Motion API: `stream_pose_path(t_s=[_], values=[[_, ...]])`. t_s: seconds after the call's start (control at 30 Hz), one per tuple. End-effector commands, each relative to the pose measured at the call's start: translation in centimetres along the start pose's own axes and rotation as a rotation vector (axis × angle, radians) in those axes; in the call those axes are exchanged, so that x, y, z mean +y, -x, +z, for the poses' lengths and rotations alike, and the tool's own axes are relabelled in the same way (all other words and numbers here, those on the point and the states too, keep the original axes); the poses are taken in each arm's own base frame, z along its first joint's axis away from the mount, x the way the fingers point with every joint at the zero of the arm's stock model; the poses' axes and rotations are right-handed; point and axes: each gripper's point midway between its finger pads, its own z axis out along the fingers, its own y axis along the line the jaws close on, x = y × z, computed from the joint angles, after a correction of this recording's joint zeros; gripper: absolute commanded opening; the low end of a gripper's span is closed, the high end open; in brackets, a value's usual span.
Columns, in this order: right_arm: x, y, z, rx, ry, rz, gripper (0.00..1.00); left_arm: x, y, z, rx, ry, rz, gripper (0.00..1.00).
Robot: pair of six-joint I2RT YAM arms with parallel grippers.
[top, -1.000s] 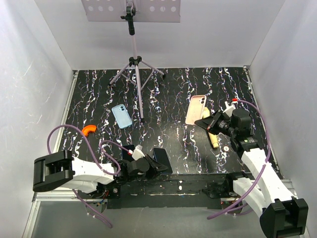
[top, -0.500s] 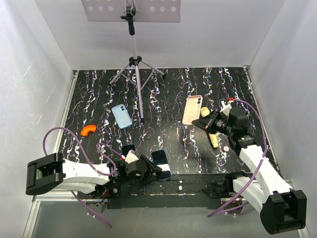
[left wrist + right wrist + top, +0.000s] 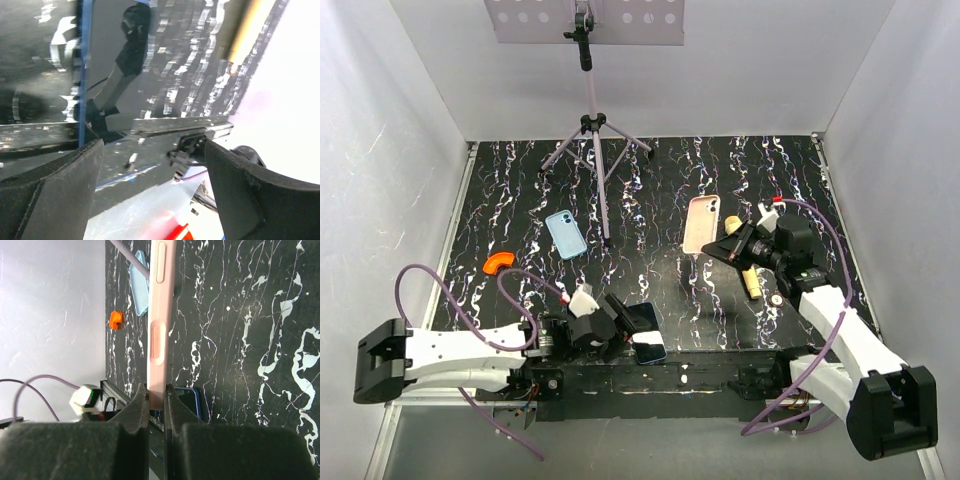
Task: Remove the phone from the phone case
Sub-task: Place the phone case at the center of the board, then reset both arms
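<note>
Phone case (image 3: 700, 223), pink, is clamped in the right fingers (image 3: 132, 412); emptied or not, unclear. Left fingers (image 3: 50, 185) gape beside a phone (image 3: 647, 338).

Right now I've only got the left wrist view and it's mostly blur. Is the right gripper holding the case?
Observer: Yes. The right gripper is shut on the pink case, which sits edge-on between its fingers.
Operator: Where's the phone?
Observer: The phone is at the near edge of the table, right beside the left gripper.
Operator: Any other case out there?
Observer: A blue case lies flat to the left of the tripod.
</note>
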Motion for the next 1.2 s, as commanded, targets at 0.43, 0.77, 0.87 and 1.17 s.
stream_pose_path(t_s=[0.43,0.77,0.87,1.17], values=[[-0.1,6.2,10.9,0.254,-0.053,-0.035,0.19,-18.5,4.8,-12.7,-0.212,-0.218,0.903,0.97],[-6.5,4.4,6.0,0.252,-0.371,-0.142,0.84,-18.5,7.9,-16.0,-0.338,-0.262,0.864,0.98],[-5.1,3.7,2.0,0.206,-0.4,-0.21,0.85,-18.4,10.7,-17.8,-0.458,-0.233,0.863,0.98],[4.3,5.4,-11.8,-0.236,-0.322,-0.524,0.87,-19.5,18.5,-26.2,-0.836,-0.314,0.725,0.98]])
